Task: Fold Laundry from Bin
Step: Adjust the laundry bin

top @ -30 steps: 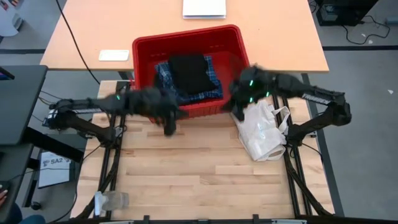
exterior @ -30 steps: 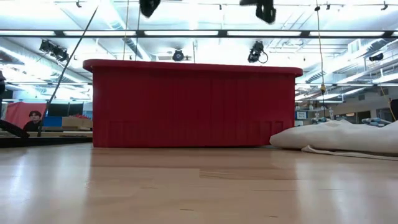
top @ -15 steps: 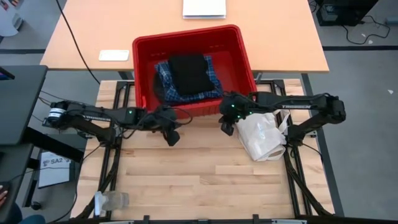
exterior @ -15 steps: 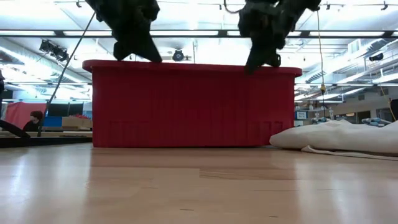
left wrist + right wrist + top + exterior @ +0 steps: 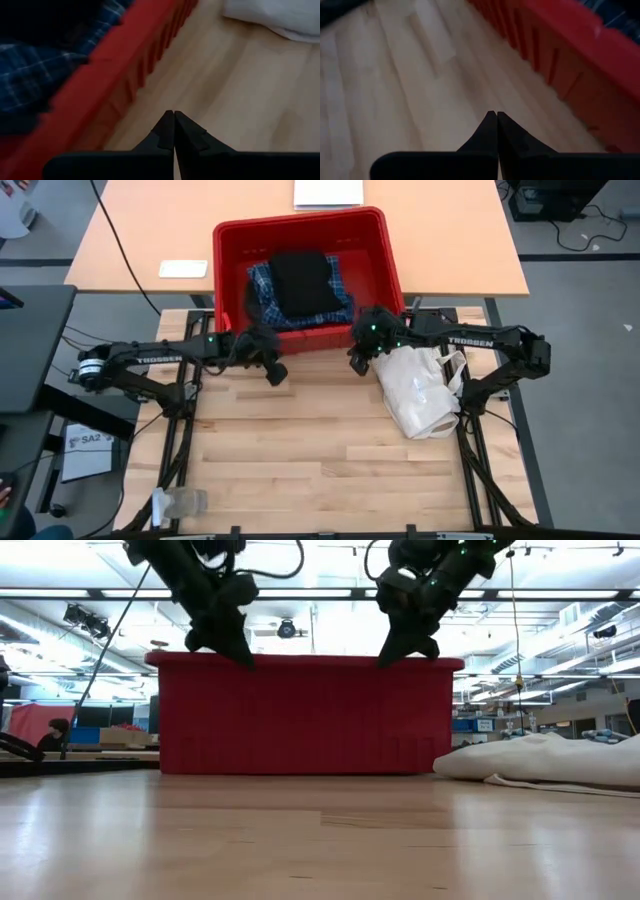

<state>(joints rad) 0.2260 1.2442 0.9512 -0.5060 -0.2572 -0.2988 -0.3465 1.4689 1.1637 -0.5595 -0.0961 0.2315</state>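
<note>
High view: both grippers, left (image 5: 277, 373) and right (image 5: 357, 362), pinched shut and empty at frame centre below the bin (image 5: 232, 240); open them before reaching the laundry (image 5: 301, 288).

The bin (image 5: 395, 255) is bright red, and inside it lie a blue-and-white plaid shirt (image 5: 262, 285) and a black piece (image 5: 300, 280) on top. The table (image 5: 320, 460) is pale, light-brown wood, and the bag (image 5: 420, 390) on it is white. Both tools, left (image 5: 276, 373) and right (image 5: 357, 363), are black.
</note>
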